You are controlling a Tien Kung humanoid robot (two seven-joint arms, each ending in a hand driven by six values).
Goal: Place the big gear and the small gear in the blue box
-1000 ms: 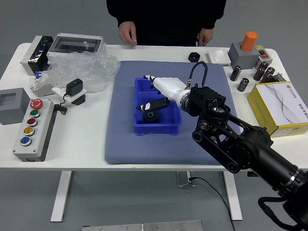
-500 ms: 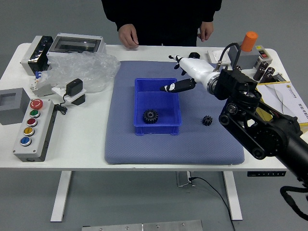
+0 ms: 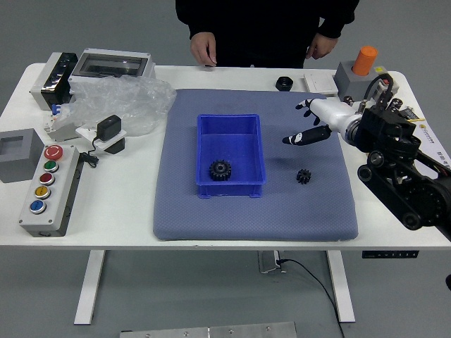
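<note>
Small gear (image 3: 304, 177) lies uncovered, right arm (image 3: 409, 184) cut off.

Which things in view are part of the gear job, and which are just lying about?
Job:
- blue box
- big gear, in the box
- small gear, on the mat
- right hand, empty

Lying about:
- button box
- clear plastic bag
- orange cylinder
- black round piece
- grey block, far left
</note>
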